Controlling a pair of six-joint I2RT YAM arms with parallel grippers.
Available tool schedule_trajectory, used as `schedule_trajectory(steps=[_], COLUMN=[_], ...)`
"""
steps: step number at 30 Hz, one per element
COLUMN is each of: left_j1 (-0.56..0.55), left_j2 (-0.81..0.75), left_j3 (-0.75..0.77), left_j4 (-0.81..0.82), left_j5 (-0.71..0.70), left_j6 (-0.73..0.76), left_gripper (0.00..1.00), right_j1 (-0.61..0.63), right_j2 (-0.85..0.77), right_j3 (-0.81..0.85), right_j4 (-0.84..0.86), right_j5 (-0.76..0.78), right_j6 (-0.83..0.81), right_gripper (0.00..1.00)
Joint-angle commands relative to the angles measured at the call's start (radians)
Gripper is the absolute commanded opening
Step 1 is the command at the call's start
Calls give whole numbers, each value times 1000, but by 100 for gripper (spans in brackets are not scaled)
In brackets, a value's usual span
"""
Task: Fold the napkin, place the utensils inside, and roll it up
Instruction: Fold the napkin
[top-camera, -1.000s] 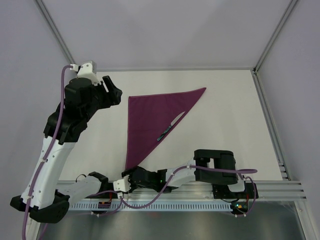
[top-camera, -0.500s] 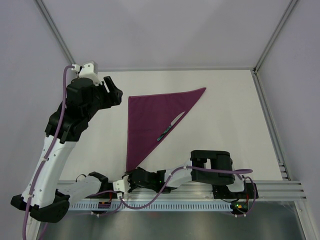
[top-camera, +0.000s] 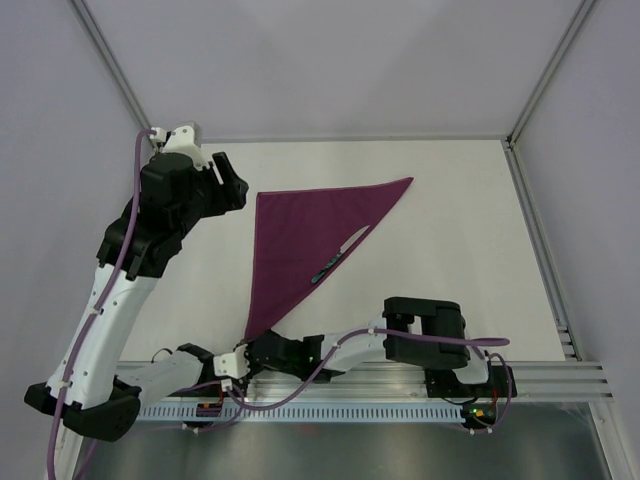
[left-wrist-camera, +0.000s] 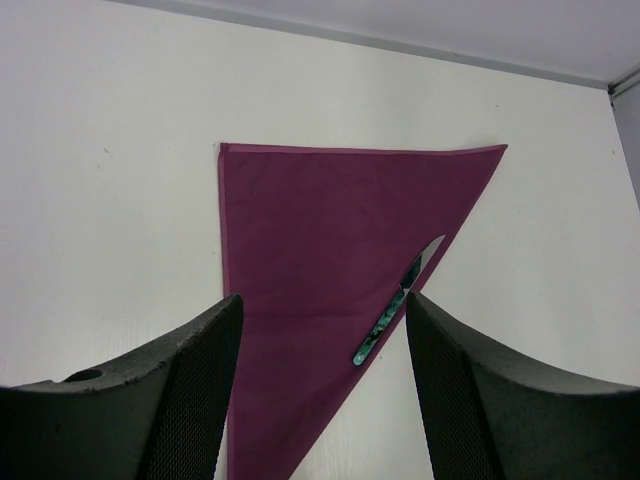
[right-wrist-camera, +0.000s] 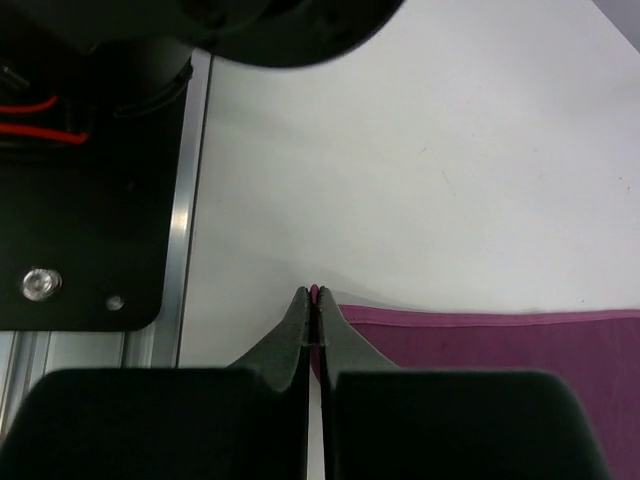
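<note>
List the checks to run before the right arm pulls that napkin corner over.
1. Right jaws shut on the napkin at its near corner: ok.
2. Enough cloth in the grip: cannot tell, since only a thin sliver shows between the jaws.
3. Napkin folded into a triangle and lying flat on the table: ok.
4. Utensils lying along the long folded edge: ok. Whether they are fully on the cloth: cannot tell.
5. Left jaws open, above the far side and off the cloth: ok.
</note>
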Motion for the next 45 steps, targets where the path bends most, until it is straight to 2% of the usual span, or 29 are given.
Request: schedule_trajectory(steps=[1, 11, 25, 39, 45], left_j1=[10, 27, 41, 55, 59], left_j2=[4, 34, 96, 142, 151], left_j3=[12, 15, 36, 32, 13], left_j4=[28, 54, 99, 137, 157], left_j5=[9, 45, 108, 167, 183], left_j6=[42, 48, 41, 42, 41], left_gripper=[71, 71, 72, 71, 71], right_j1=[-24, -125, -467, -794, -852], right_j2=[-72, -190, -362, -352, -320], right_j3=[85, 140, 53, -10, -7], right_j4=[-90, -242, -366, -388, -383], right_j5=[-13, -22, -66, -77, -91], right_j6=[54, 137, 194, 183, 171], right_gripper=[0, 0, 0, 0, 0])
